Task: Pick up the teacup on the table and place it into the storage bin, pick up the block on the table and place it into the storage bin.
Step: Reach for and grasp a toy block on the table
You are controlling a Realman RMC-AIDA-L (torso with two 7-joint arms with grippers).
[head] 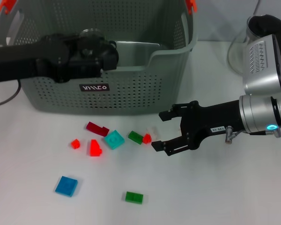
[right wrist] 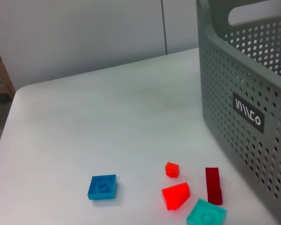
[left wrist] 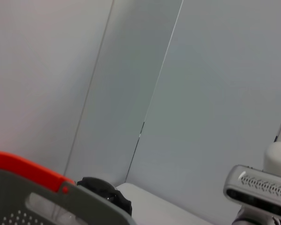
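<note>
Right gripper (head: 160,130) fingers gape near blocks; left gripper (head: 91,54), fingers hidden, overhangs storage bin (head: 145,75).

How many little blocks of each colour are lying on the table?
Red: 4
Green: 2
Teal: 1
Blue: 1
Clear or pale, hard to make out: 1
Total: 9

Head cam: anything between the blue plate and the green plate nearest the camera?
Nothing. In the head view, only bare table lies between the blue plate and the green plate.
</note>
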